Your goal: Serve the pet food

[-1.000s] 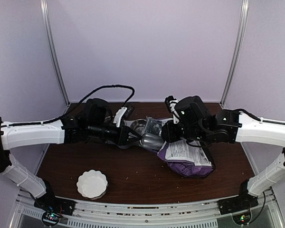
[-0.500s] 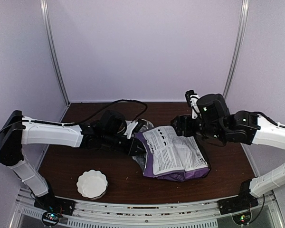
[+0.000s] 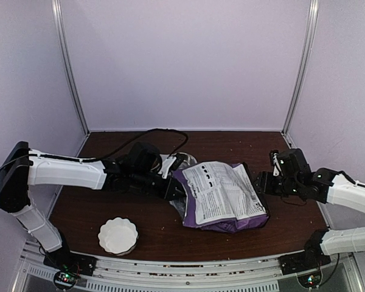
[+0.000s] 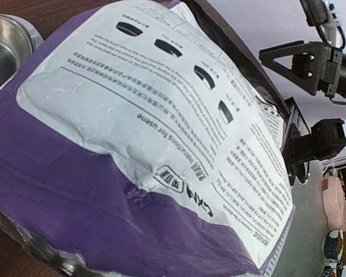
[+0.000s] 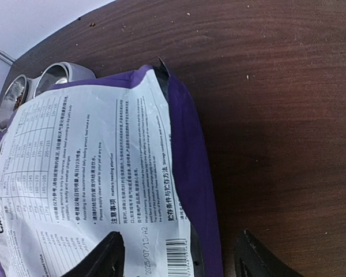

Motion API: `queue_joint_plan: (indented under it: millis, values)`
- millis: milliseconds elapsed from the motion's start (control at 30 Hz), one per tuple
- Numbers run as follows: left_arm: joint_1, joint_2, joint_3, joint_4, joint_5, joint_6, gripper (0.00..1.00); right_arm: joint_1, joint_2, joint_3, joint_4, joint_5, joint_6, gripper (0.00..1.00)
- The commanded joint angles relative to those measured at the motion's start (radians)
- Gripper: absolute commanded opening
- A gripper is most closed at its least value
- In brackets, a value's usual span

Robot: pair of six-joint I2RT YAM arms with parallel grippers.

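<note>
The purple-and-white bag (image 3: 222,194) lies flat mid-table and fills the left wrist view (image 4: 161,115). My left gripper (image 3: 177,190) is pushed against the bag's left edge with its fingers hidden under it. It looks shut on the metal scoop, of which only a grey rim (image 4: 43,254) shows. My right gripper (image 3: 260,182) stands open just right of the bag, holding nothing. Its dark fingertips (image 5: 106,254) frame the bag's barcode corner (image 5: 179,254). A little brown pet food (image 5: 12,99) shows in a metal bowl.
Metal bowls (image 3: 182,160) (image 4: 3,49) (image 5: 60,74) sit behind the bag's far left corner. A white fluted bowl (image 3: 117,236) stands near the front left edge. Crumbs dot the brown table (image 5: 288,115). Walls close in the back and sides.
My right gripper opened, let the bag go and drew back to the right. The bag fell flat over the scoop. My left arm pulled in earlier and has held still since.
</note>
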Motion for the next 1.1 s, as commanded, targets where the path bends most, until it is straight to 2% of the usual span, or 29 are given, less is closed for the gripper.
queue_joint_plan:
  millis: [0,200,367,467,700,1067]
  values:
    - [0.001,0.003,-0.014,0.073,-0.013,-0.009,0.00,-0.032,0.008,-0.051,0.073,-0.095,0.027,0.63]
    - [-0.001,0.019,-0.046,0.096,-0.033,-0.012,0.00,-0.036,0.068,-0.103,0.109,-0.127,0.036,0.48]
    - [-0.002,0.070,-0.064,0.175,-0.031,-0.017,0.00,-0.031,0.147,-0.126,0.161,-0.258,0.053,0.26]
    - [-0.007,0.119,-0.049,0.223,-0.032,-0.023,0.00,-0.010,0.174,-0.131,0.181,-0.290,0.064,0.18]
    - [-0.032,0.284,0.062,0.244,-0.037,-0.028,0.00,0.035,0.196,-0.130,0.209,-0.329,0.090,0.07]
    - [-0.087,0.495,0.350,0.249,0.072,0.002,0.00,0.104,0.266,-0.118,0.315,-0.365,0.149,0.03]
